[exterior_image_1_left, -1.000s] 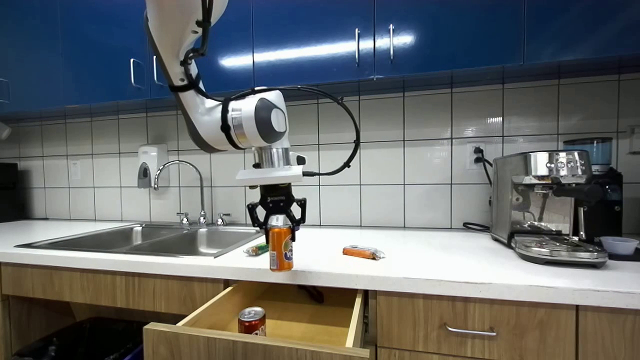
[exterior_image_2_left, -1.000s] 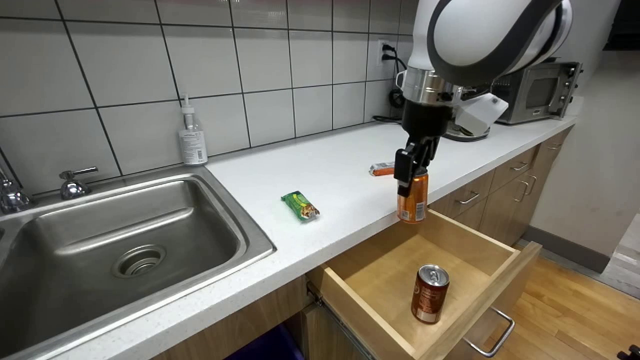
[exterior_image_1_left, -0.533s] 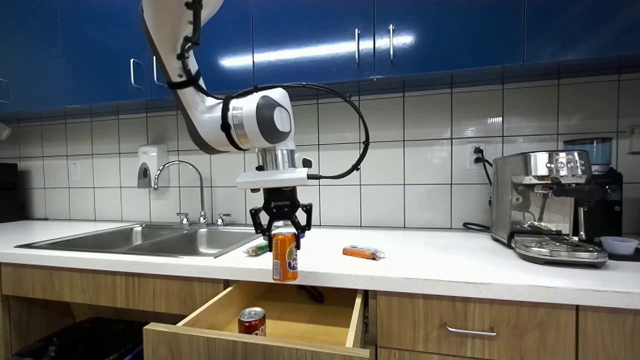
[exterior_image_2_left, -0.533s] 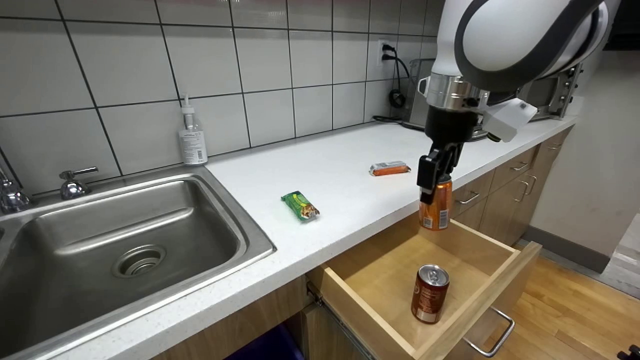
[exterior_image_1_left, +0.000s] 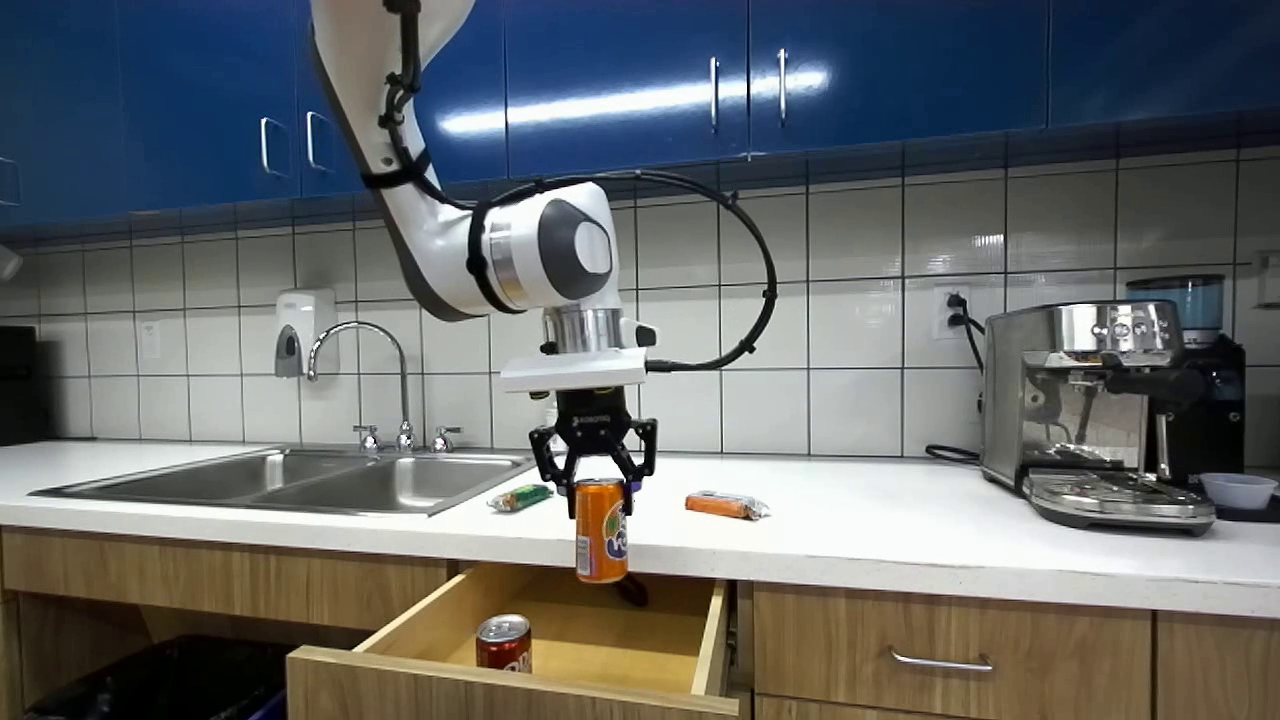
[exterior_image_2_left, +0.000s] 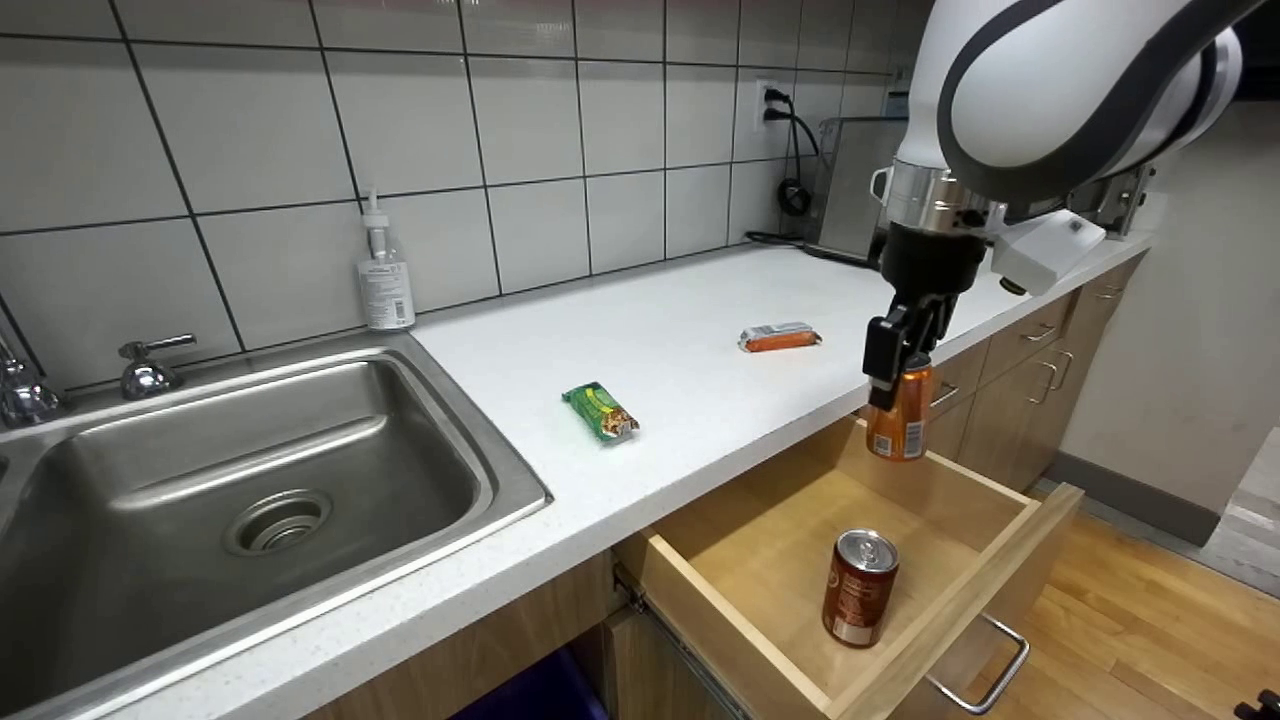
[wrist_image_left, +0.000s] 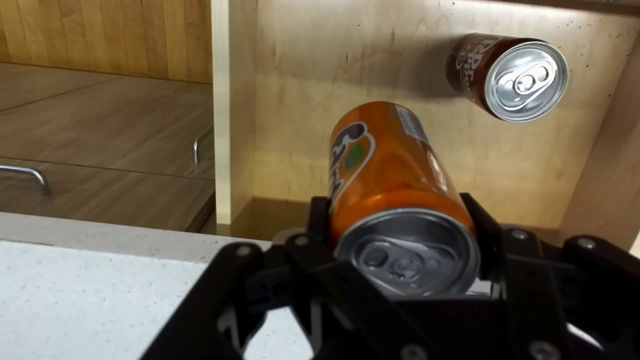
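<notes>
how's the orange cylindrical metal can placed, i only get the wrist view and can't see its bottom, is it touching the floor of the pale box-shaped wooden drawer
Observer: No, both exterior views show the orange can held in the tool, its bottom above the floor of the pale drawer.
Operator: ok, any small stuff on the flat white counter outside my frame
Observer: Yes, a green oblong plastic-looking packet lies there, apart from an orange-and-silver oblong packet.
</notes>
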